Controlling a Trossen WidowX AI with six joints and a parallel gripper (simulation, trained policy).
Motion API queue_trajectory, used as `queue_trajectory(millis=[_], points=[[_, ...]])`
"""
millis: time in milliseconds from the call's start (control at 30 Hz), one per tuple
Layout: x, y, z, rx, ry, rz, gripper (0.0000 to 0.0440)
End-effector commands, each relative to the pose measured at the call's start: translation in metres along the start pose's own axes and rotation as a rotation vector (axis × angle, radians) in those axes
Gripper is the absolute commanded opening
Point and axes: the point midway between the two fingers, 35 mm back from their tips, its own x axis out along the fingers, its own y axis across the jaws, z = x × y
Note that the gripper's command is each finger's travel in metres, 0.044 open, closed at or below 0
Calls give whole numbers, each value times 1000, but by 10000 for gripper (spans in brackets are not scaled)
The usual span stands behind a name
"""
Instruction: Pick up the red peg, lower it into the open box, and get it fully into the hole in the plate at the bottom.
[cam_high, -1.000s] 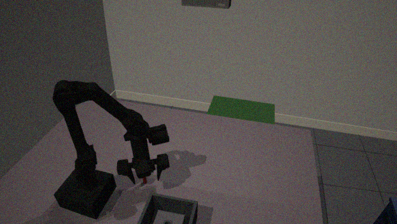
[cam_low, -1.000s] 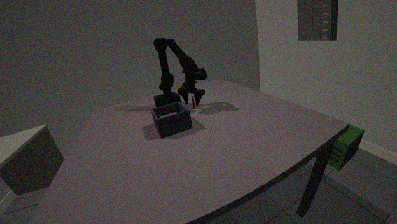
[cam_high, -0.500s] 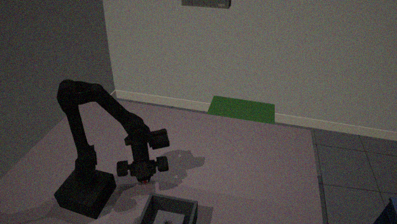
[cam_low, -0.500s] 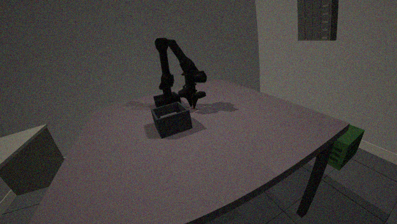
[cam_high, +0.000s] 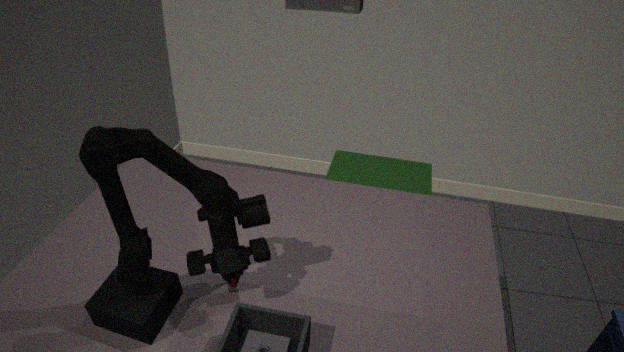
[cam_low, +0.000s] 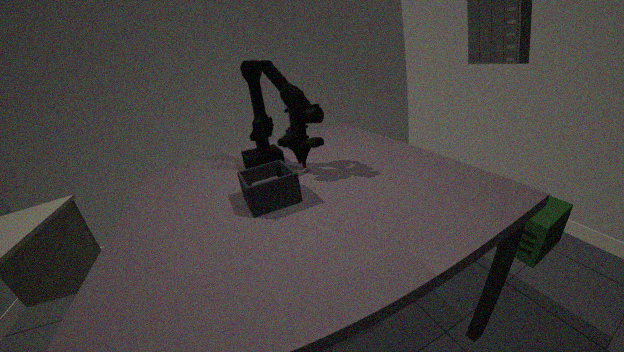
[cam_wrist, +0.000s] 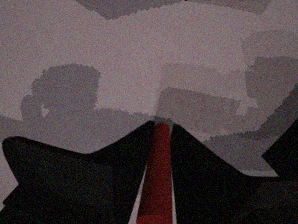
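Near the open box (cam_high: 303, 332) (cam_low: 272, 195), the hand (cam_high: 232, 281) (cam_low: 303, 162) (cam_wrist: 162, 128) pinches the red peg (cam_high: 233, 284) (cam_low: 304, 165) (cam_wrist: 157, 175), with no writing legible anywhere.

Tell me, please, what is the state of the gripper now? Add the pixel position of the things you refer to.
Gripper (cam_high: 232, 283) (cam_low: 303, 164) (cam_wrist: 162, 128): closed on the red peg (cam_high: 233, 284) (cam_low: 304, 165) (cam_wrist: 157, 175).

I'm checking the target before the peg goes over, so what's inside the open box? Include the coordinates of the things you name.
Inside the open box (cam_high: 272, 316) (cam_low: 272, 195), a pale plate (cam_high: 280, 342) shows, with part of a dark round spot. The picture's edge cuts off the rest.
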Motion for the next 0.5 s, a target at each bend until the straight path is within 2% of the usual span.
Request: queue_trajectory(millis=[0, 467], points=[[-15, 6, 11, -35, -45, 24, 0], [-66, 29, 54, -92, -157, 75, 0]])
